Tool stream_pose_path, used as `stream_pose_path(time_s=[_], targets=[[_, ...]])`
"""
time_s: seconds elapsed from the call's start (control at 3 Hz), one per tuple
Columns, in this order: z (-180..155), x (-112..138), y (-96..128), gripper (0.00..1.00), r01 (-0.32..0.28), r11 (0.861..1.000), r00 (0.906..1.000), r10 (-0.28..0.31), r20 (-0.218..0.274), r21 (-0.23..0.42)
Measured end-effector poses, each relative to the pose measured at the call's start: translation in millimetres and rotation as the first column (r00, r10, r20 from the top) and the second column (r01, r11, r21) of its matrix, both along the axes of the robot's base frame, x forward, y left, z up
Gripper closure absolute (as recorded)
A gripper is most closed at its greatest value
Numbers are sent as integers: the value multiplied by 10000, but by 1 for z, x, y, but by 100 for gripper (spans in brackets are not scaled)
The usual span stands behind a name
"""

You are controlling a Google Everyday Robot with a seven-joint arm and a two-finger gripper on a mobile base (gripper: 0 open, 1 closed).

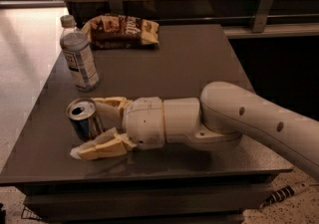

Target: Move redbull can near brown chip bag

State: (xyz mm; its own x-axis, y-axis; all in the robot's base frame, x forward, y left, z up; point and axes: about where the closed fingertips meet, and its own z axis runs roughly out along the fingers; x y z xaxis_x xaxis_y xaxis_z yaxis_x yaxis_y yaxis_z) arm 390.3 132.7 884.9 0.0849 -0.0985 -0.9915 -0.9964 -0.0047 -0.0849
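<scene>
The redbull can (82, 117) stands upright near the front left of the dark table (189, 58), its opened silver top showing. My gripper (87, 127) reaches in from the right and is open, with one tan finger (110, 104) behind the can and the other in front of it, so the can sits between them. The brown chip bag (122, 31) lies flat at the table's far edge, well beyond the can.
A clear plastic water bottle (79, 58) with a white cap stands between the can and the chip bag, on the left side. My white arm (249, 118) crosses the table's front right. A wooden wall with metal brackets runs behind the table.
</scene>
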Motion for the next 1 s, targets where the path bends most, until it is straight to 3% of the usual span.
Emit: stream_pose_path(time_s=[0.33, 0.67, 1.0], targets=[[1, -1, 1, 56, -32, 10000, 10000, 32, 17, -18], [2, -3, 4, 89, -86, 10000, 10000, 86, 48, -37], [2, -4, 5, 100, -112, 9999, 9999, 113, 63, -46]])
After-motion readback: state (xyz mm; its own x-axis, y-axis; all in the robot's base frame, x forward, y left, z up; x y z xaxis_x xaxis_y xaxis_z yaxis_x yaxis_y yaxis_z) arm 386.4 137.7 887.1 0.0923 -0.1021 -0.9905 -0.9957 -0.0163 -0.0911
